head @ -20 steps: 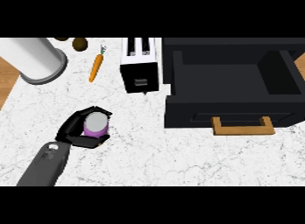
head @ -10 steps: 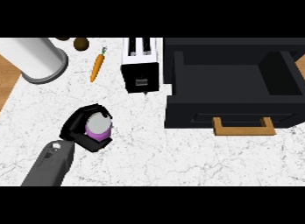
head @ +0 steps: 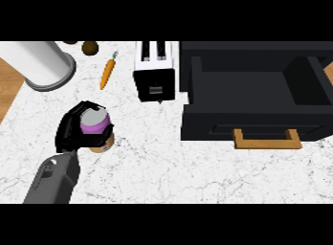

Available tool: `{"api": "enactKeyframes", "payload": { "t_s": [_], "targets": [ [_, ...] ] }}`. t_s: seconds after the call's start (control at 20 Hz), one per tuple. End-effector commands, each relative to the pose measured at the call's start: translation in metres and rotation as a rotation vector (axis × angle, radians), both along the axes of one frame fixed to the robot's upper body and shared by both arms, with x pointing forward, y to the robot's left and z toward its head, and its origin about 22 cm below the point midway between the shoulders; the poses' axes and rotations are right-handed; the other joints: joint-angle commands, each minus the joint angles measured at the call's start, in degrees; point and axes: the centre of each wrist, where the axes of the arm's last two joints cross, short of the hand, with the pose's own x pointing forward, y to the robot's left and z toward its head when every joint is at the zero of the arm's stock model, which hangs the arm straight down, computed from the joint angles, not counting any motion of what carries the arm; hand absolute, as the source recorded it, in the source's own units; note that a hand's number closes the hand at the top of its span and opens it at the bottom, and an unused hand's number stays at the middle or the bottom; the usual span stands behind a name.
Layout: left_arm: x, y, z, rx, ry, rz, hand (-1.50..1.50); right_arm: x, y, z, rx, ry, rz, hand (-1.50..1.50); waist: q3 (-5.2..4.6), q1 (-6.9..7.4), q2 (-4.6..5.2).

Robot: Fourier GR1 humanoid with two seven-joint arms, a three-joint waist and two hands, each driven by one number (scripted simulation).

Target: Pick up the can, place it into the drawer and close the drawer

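Can [head: 95,123]: purple-banded with a grey top, it stood at the left part of the counter, inside the curl of the left hand, well apart from the drawer. A tan patch showed at its lower right edge; whether that was its base or something under it, I could not tell.
Left hand [head: 75,128]: black, its fingers were wrapped round the can from the left and far side, hiding much of the can's body. Its grey forearm came in from the near left edge.
Right hand: it showed nowhere in the head view.
Drawer [head: 258,83]: black, pulled open at the right side of the counter, with its hollow showing dark. A wooden handle [head: 267,139] sat on its near front face.
Counter [head: 162,162]: white marbled top, with wood showing past its left edge.
Toaster [head: 154,71]: white and black, just left of the drawer, at the far middle.
Carrot [head: 108,72]: orange, it lay left of the toaster, pointing near-far.
Cylinder [head: 40,63]: a large white and grey one stood at the far left.
Small brown object [head: 90,47]: round, it lay at the far edge, right of the cylinder.
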Motion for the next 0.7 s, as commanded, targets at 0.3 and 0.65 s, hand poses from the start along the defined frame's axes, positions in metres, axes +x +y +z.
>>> {"api": "enactKeyframes", "payload": {
  "t_s": [0.3, 0.65],
  "targets": [
    [0.013, -0.059, 0.099, 0.041, -0.094, -0.044, 1.50, 0.008, 0.008, 0.016, -0.023, -0.019, -0.009, -1.50, -0.03, -0.03, 0.05],
    [0.024, -0.115, 0.155, 0.054, -0.095, -0.108, 1.50, 0.006, 0.009, -0.008, -0.006, -0.015, 0.006, -1.50, -0.03, -0.69, 0.18]
  ]
}}
